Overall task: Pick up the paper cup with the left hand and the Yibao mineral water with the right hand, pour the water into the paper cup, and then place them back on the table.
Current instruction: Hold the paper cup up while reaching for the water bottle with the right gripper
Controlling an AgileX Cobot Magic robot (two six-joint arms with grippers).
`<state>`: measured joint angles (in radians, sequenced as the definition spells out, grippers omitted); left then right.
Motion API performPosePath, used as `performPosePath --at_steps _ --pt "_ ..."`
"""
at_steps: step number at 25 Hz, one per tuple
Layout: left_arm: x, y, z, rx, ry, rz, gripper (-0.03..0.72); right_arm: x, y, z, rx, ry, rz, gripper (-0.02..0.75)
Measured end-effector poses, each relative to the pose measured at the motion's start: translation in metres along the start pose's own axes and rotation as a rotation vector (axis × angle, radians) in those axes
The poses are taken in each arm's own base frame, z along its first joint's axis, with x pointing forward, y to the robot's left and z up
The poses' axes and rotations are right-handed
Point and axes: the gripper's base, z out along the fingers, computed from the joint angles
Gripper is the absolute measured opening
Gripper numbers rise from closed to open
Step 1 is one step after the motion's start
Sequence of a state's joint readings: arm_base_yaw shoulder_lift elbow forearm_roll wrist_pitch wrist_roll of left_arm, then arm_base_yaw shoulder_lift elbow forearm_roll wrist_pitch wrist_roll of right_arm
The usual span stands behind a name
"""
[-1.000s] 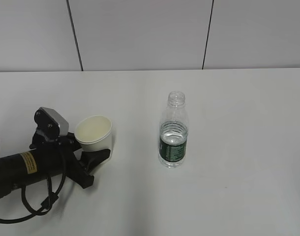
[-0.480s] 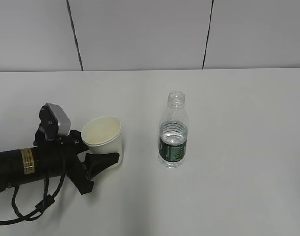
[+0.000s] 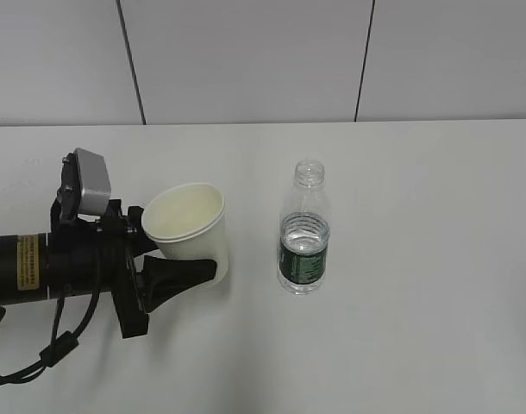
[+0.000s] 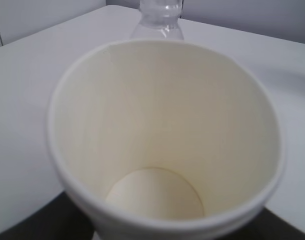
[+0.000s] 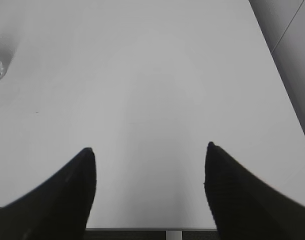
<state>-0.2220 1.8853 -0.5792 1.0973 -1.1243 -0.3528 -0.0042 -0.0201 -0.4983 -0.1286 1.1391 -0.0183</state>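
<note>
Left tool grips paper cup, tilted.
Cup thin, crushable. Right tool spread, empty; take Yibao bottle mid-label.

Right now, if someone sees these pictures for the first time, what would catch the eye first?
First the paper cup, tilted and clamped in the left hand at the left of the table; the left wrist view shows its inside empty. Then the Yibao mineral water, upright and uncapped, right of the cup. The right hand is open over bare table.
</note>
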Motion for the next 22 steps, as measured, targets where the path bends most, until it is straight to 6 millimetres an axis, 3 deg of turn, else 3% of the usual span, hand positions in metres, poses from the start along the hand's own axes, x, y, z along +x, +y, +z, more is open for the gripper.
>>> performPosePath --at_steps 22 --pt "-0.003 -0.016 -0.004 0.169 0.041 0.057 0.433 0.0 0.0 0.0 0.0 0.0 0.0 0.499"
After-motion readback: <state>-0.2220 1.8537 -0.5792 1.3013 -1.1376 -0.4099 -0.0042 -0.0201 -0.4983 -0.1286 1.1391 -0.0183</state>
